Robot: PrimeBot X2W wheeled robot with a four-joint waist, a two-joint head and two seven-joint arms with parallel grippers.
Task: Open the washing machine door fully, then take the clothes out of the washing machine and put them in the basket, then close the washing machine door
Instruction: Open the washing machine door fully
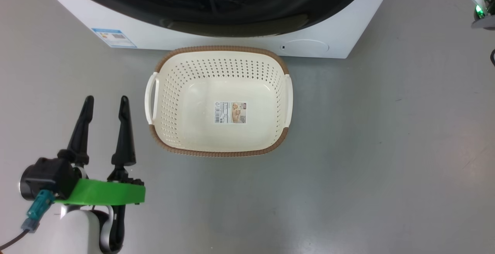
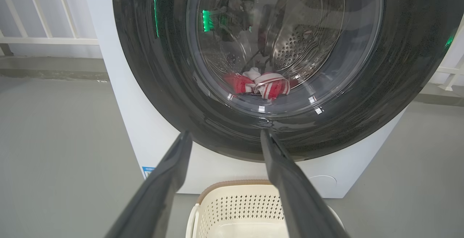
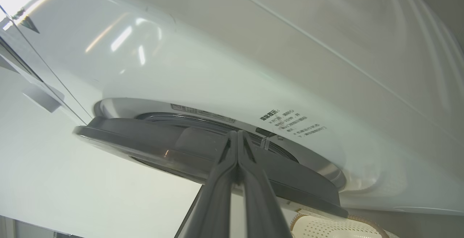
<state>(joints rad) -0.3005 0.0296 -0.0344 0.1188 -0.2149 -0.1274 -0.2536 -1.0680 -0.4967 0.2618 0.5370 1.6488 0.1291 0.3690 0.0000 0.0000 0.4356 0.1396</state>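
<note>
A: Now, where are the bright red fabric garments with striped bands seen?

B: They are seen through the clear glass of the large round black-rimmed door, low in the steel perforated drum, at the centre of the left wrist view. The door is set in the front of the big white boxy washing machine.

A: And the cream perforated plastic basket with the brown woven-look rim?

B: It is placed on the grey floor at the centre of the head view, just below the machine's front. A paper label is seen on its base.

A: How are the claws held?

B: The left gripper, at the lower left of the head view, is spread wide, and nothing is gripped. The right gripper is pressed fully together, its tips shown at the door's edge in the right wrist view. Whether contact is made cannot be told.
</note>
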